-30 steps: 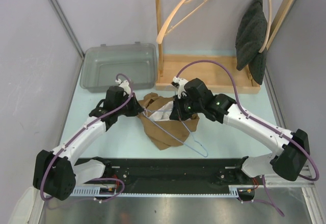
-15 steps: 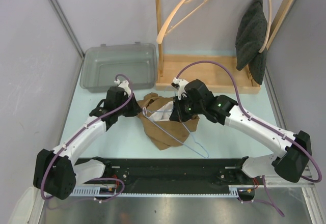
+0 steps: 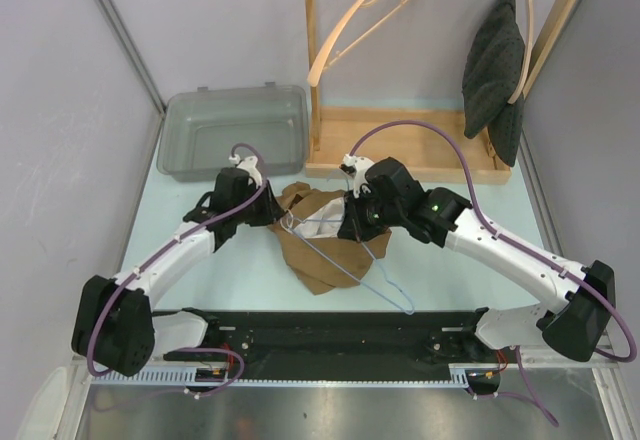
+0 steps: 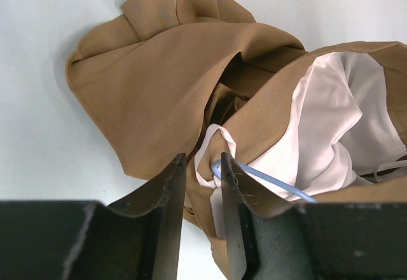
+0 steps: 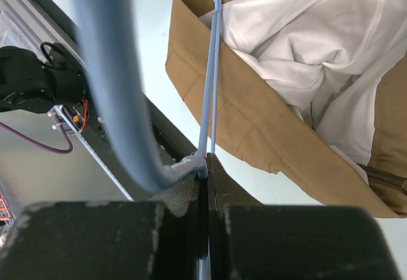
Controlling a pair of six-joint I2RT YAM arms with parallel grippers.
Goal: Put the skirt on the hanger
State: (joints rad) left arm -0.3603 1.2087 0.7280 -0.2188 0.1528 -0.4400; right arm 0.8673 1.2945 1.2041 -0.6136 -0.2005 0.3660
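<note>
Two claws: right claw (image 5: 205,172) clenched on hanger (image 5: 213,70); left claw (image 4: 202,162) parted, gripping nothing. Risk: the unheld skirt (image 4: 146,83) may slip off the hanger tip.

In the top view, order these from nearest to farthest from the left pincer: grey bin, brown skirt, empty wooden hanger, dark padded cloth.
1. Brown skirt, just right of the left pincer.
2. Grey bin, behind it, back left.
3. Empty wooden hanger, hanging at back centre.
4. Dark padded cloth, back right corner.
</note>
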